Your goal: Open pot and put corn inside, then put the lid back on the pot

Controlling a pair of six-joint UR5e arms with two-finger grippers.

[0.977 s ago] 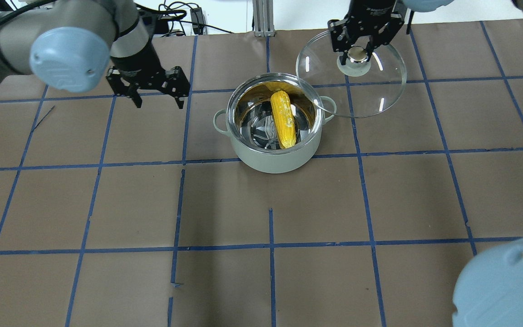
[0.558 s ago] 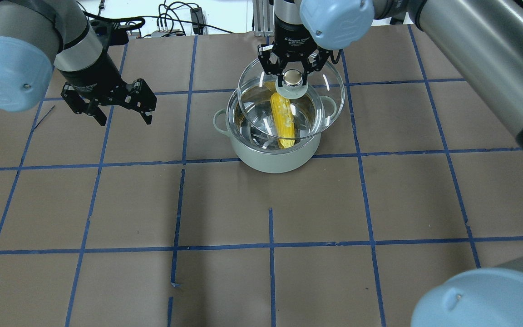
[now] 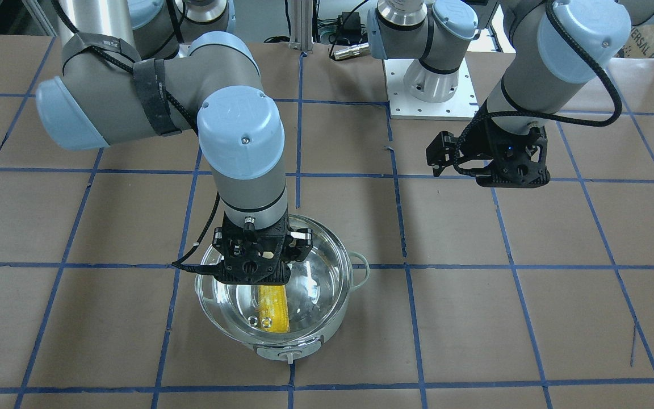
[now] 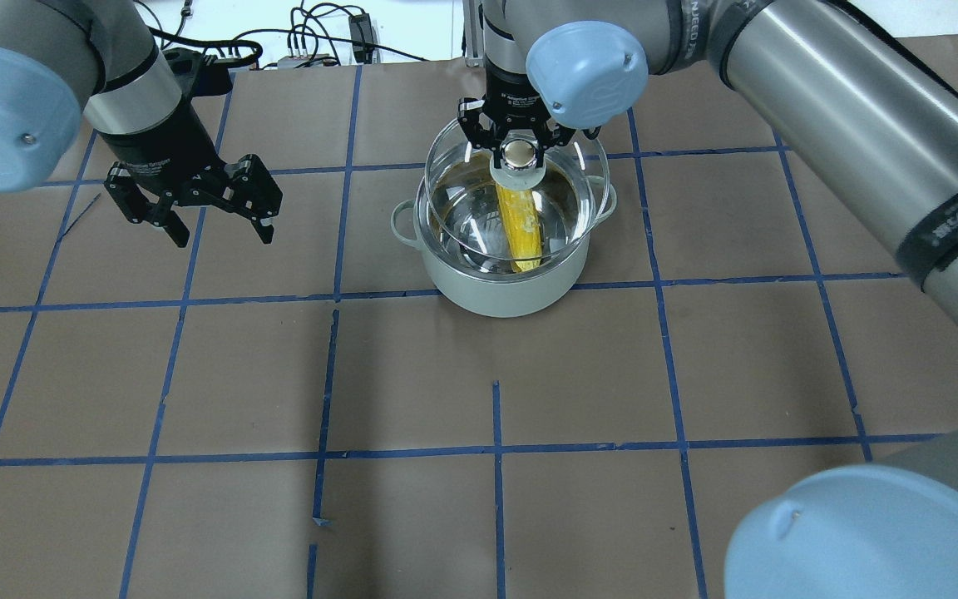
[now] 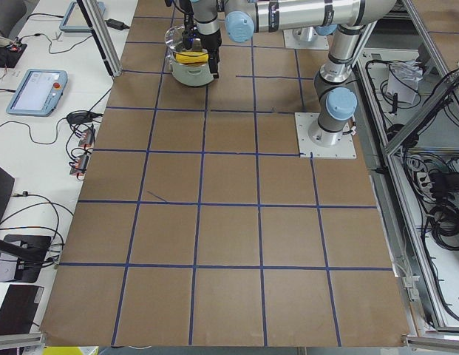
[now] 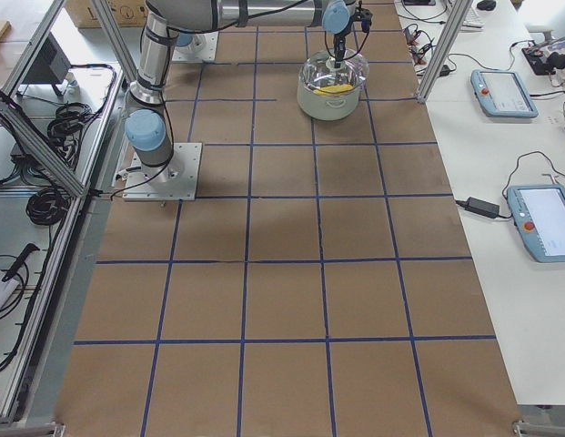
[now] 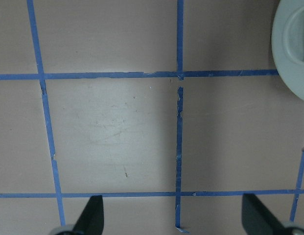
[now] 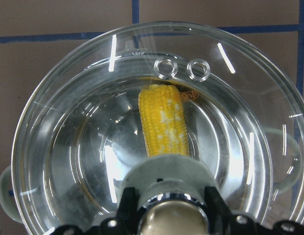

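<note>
Corn (image 4: 520,233) is lying in the pot (image 4: 500,295); right gripper (image 4: 517,146) is clamping the unseated lid (image 4: 580,190) above, left gripper (image 4: 223,237) gaping.

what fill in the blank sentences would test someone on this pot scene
The right gripper grips the lid by its ____.
The corn lies ____ the pot.
The left gripper, off to the side, is ____ and holds nothing.
Missing words: knob; inside; open.
</note>
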